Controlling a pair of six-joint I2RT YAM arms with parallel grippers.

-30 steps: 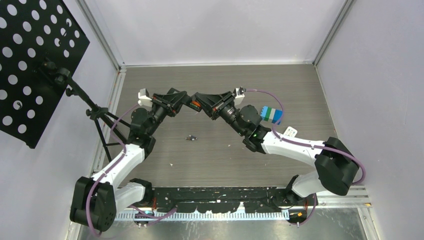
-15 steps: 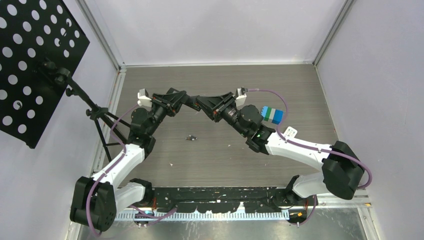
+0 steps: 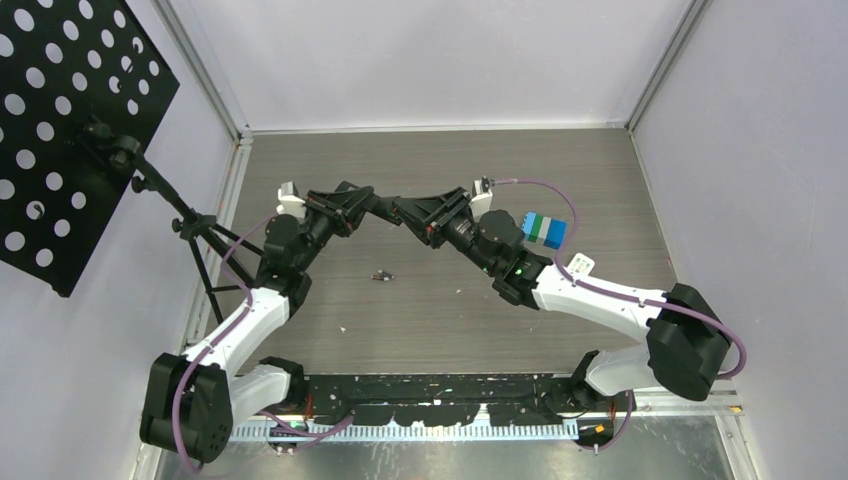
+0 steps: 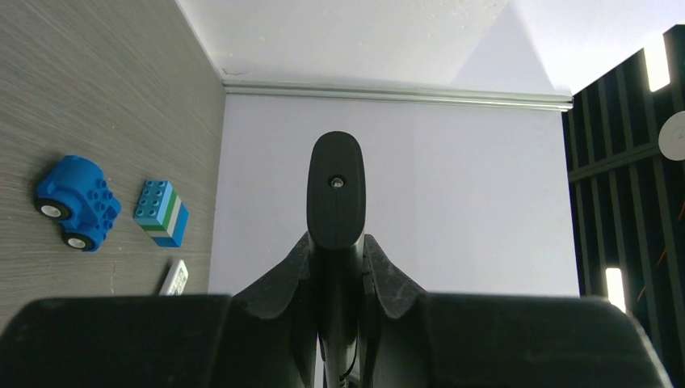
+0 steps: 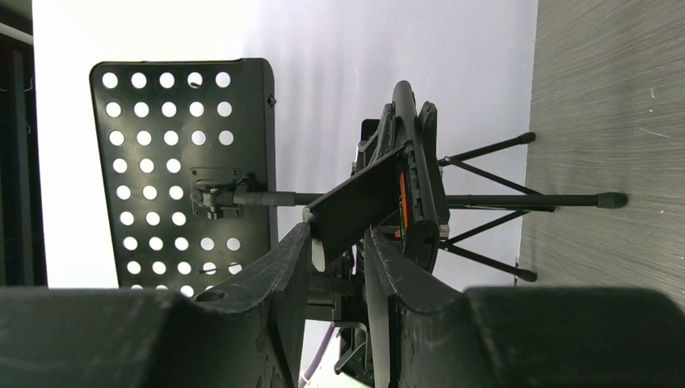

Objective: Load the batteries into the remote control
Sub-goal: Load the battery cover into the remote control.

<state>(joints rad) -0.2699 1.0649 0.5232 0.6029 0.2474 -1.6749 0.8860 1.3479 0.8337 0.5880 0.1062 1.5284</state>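
Above grey table [image 3: 450, 310], left hand [image 4: 338, 265] (clamped) around remote [image 4: 335, 178]

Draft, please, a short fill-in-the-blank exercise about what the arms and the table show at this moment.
1. The left gripper is shut on the end of a black ____.
2. The toy car in the left wrist view is ____ in colour.
3. A small dark battery lies loose on the ____, near the middle of the top view.
4. The striped block lies next to the ____ arm.

Missing words: remote control; blue; table; right.
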